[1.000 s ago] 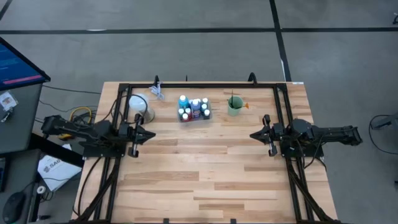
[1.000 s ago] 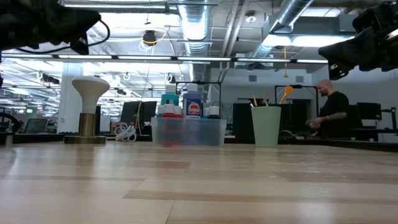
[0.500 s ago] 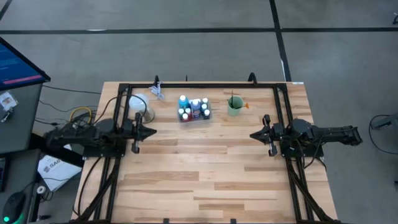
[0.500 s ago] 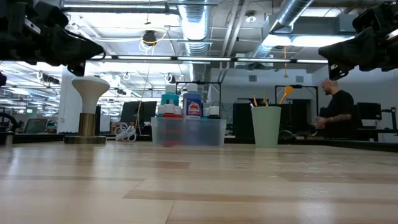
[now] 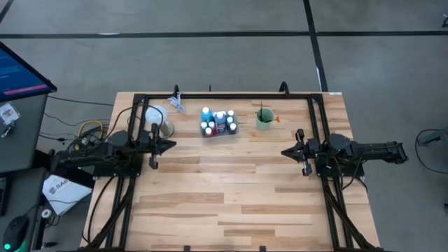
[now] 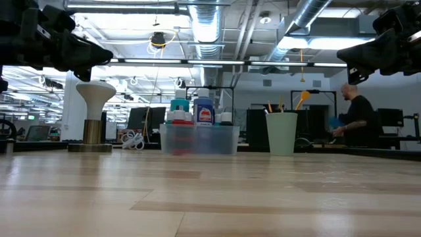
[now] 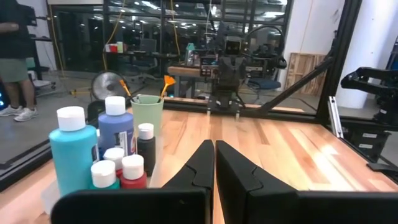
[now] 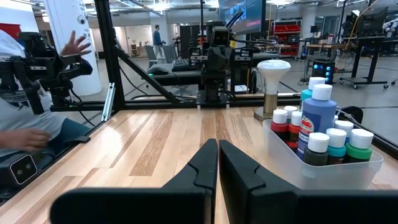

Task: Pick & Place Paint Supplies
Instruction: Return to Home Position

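Note:
Several small white-capped paint bottles (image 5: pixel 218 121) stand upright in a clear plastic tray (image 6: pixel 199 139) at the table's far middle; the right wrist view shows them too (image 8: pixel 323 140). Thin brushes, one orange-tipped (image 6: pixel 303 97), stand in a green cup (image 5: pixel 264 119) to the tray's right. My left gripper (image 5: pixel 172 145) hovers shut and level at the table's left, pointing toward the middle; its fingers (image 7: pixel 214 152) meet with nothing between them. My right gripper (image 5: pixel 283 152) hovers shut and level at the right, facing it, also holding nothing (image 8: pixel 218 152).
A white mushroom-shaped lamp (image 5: pixel 157 116) on a brass foot stands at the far left beside the tray. A black frame (image 5: pixel 210 95) runs along the far and side edges. People show in the room beyond (image 6: pixel 355 118). Bare wooden tabletop (image 5: pixel 231 189) lies between and in front of the arms.
My left gripper has swung about, its tip turning a little toward the table's far edge and the tray, and has sunk slightly. It has stayed shut.

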`<state>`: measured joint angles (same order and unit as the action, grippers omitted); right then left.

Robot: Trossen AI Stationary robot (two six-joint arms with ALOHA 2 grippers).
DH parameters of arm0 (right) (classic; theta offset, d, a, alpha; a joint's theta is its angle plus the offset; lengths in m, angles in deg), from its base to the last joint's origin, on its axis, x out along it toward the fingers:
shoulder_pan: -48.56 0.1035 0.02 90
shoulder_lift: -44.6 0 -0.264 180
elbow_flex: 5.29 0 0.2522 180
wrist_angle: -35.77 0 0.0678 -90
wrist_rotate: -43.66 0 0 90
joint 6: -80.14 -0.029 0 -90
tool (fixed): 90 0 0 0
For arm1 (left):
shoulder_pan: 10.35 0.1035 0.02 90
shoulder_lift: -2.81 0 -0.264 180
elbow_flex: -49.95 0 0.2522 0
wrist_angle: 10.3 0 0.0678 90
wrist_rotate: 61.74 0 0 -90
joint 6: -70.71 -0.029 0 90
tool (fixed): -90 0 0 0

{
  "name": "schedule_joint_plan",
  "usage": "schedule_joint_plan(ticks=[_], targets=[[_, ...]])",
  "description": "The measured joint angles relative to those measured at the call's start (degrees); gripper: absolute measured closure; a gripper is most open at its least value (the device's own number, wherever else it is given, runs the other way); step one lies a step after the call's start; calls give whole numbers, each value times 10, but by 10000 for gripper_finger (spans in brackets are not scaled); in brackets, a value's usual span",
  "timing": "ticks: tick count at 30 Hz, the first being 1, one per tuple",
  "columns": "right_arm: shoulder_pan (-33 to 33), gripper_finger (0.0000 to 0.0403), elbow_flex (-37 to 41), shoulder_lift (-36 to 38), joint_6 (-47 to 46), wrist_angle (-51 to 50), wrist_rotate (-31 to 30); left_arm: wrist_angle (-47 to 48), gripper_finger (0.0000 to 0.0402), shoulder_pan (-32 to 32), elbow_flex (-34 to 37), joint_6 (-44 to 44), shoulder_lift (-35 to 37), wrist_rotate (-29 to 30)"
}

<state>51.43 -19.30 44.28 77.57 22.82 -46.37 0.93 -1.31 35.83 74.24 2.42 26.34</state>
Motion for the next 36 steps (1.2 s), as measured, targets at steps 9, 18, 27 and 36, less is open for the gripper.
schedule_joint_plan(ticks=[9, 18, 27, 36], targets=[[0, 392, 0, 0, 0, 0, 0, -5, 400, 0, 0, 0, -9, 1], [0, 392, 0, 0, 0, 0, 0, -5, 400, 0, 0, 0, -9, 2], [0, 392, 0, 0, 0, 0, 0, -5, 400, 0, 0, 0, -9, 2], [0, 392, 0, 0, 0, 0, 0, -5, 400, 0, 0, 0, -9, 2]])
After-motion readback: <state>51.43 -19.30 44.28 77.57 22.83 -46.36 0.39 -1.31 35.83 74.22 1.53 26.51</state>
